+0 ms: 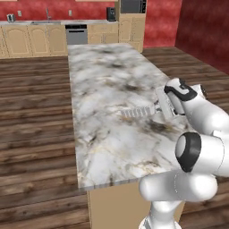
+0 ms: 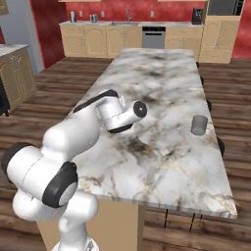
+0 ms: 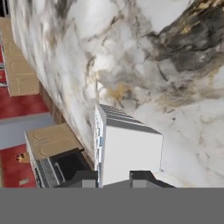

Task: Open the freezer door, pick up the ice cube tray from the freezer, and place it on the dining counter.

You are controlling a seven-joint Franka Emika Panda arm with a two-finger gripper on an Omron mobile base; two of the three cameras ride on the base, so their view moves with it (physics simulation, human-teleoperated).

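The ice cube tray (image 1: 136, 112) is held by one short end in the closed gripper (image 1: 156, 108), just above the dining counter (image 1: 107, 76). It looks light, stiff and a bit slippery. Its long side is pointed away from the gripper, across the counter.
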